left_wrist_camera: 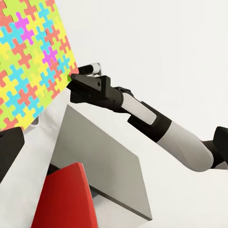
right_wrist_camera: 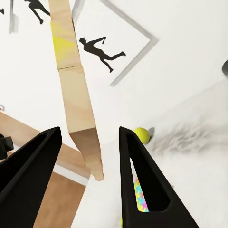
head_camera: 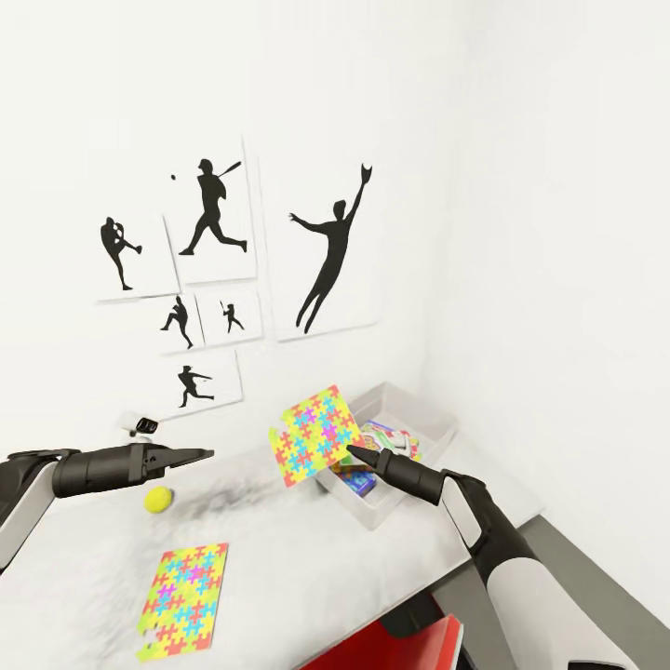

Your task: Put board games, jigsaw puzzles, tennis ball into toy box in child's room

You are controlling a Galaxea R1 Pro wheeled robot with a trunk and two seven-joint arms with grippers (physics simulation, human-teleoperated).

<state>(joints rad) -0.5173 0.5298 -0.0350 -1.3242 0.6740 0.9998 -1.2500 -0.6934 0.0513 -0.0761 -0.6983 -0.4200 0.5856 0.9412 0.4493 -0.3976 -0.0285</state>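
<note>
My right gripper (head_camera: 352, 453) is shut on the edge of a multicoloured jigsaw puzzle (head_camera: 314, 433), which it holds tilted up in the air beside the light grey toy box (head_camera: 430, 416). Colourful board games (head_camera: 386, 442) lie inside that box. The left wrist view shows the same gripper (left_wrist_camera: 75, 78) and puzzle (left_wrist_camera: 28, 57). In the right wrist view the board (right_wrist_camera: 78, 95) stands edge-on between the fingers. A second jigsaw puzzle (head_camera: 183, 600) lies flat on the table (head_camera: 307, 577). The tennis ball (head_camera: 158, 500) rests just below my left gripper (head_camera: 207, 454), which is open and holds nothing.
A red chair (head_camera: 409, 651) stands at the table's near edge, below my right arm. The small dark and white object (head_camera: 141, 425) by my left gripper is the camera mounted on it. Black silhouette posters (head_camera: 326, 251) hang on the white wall behind.
</note>
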